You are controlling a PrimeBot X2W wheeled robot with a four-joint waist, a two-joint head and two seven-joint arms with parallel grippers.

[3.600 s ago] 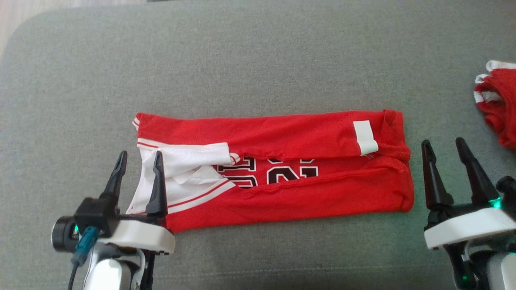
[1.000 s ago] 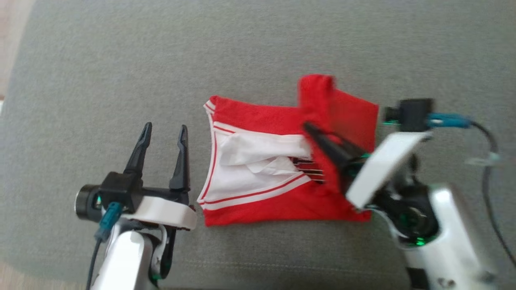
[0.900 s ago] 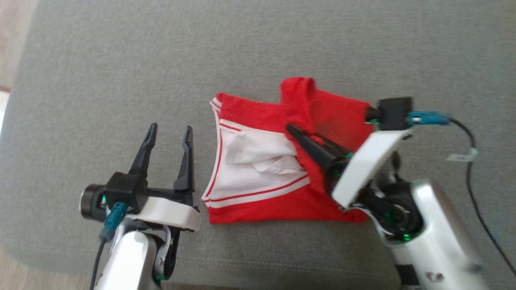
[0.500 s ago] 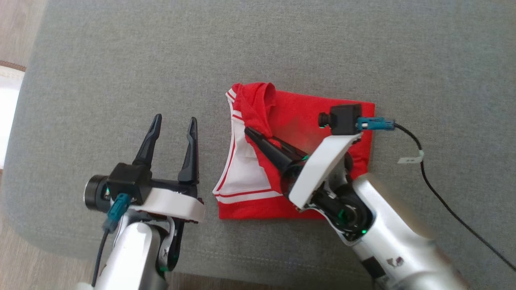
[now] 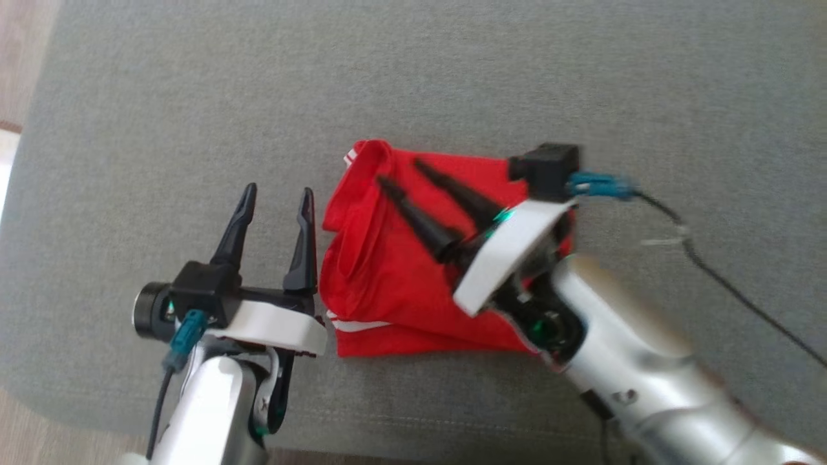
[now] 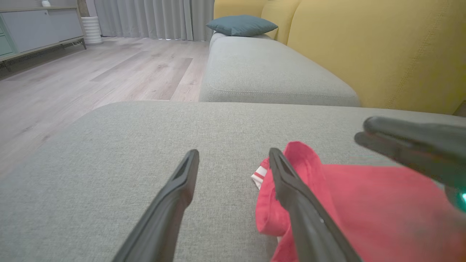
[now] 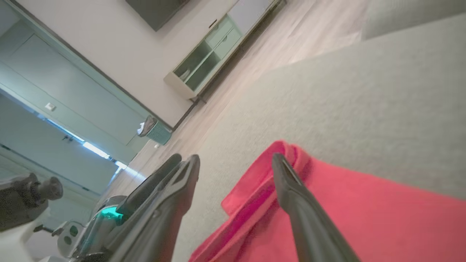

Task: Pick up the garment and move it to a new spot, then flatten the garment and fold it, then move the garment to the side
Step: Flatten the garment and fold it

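Plainly, the fold is the step in hand. In the head view the garment [image 5: 381,278] lies as a compact red stack on the grey cushion [image 5: 194,97], near its front edge. A strip of white trim shows at the stack's lower left, and its left edge is rolled up in a loose bulge. The right gripper [image 5: 400,172] is over the top layer with its jaws spread, and nothing is caught between them. The left gripper [image 5: 278,190] is just beside the stack's left edge, also spread and empty.

In the left wrist view, one of that gripper's fingers sits right against the bulged red edge, with bare cushion between the jaws. The right gripper's dark fingers hang above the cloth.

In the right wrist view, red cloth lies under and beside one finger. Whether it touches I cannot tell.

My judgement is that the fold is laid but untidy. Next, the right arm should lift clear without dragging the top layer. Then the rolled edge wants pressing flat before the stack is gripped through all its layers and carried aside.
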